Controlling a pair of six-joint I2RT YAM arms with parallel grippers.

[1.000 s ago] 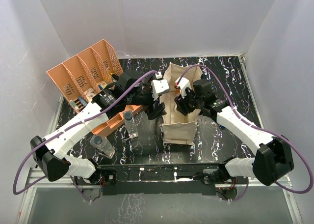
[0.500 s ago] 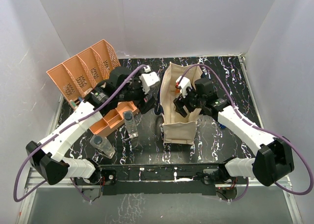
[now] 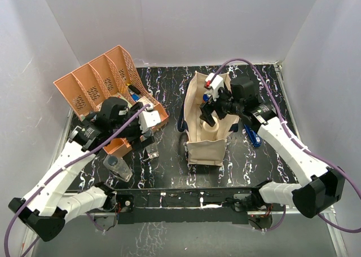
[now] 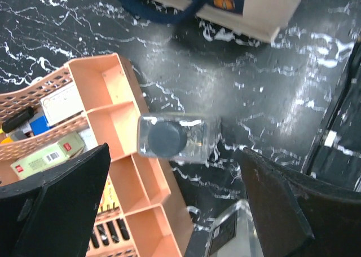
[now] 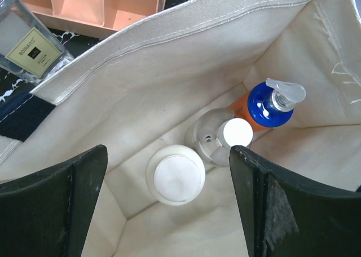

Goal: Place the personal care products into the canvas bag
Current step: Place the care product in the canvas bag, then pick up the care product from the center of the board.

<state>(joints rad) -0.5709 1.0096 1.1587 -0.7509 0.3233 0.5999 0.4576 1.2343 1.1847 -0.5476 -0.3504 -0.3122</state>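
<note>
- Left gripper point(image 4: 175, 151) is seen released, its fingers spread wide with nothing held. It hangs over the dark marbled table point(image 3: 169, 161), just beside the low front section of the orange tray point(image 4: 107, 82).
- Directly beneath this claw, between its two fingers, a clear bottle point(image 4: 172, 137) with a dark cap is found standing upright. Its long axis runs straight up toward the claw, so little more than cap and shoulders is shown in the wrist view. Whether it touches the tray's edge cannot be told.
- A second clear bottle point(image 3: 118, 168) is stood on the base side of the claw, apart from the first.
- To the claw's right, across a strip of table, the canvas bag point(image 3: 206, 150) is set upright with its mouth open. Its rim is plainly higher than the bottle's cap.
- Right gripper point(image 5: 168, 150) is held above the bag's mouth, likewise released and empty. Below it, on the bag's floor, a cream cylinder point(image 5: 175, 181), a white-capped bottle point(image 5: 223, 136) and a blue pump bottle point(image 5: 271, 102) are already lodged.
- The left arm is judged much the nearer to both bottles outside the bag.
- A straight descent onto the bottle below is called for, with the fingers closed on its body under the cap.
- A lift clear of the bag's rim would then be needed before any carry to the right.
</note>
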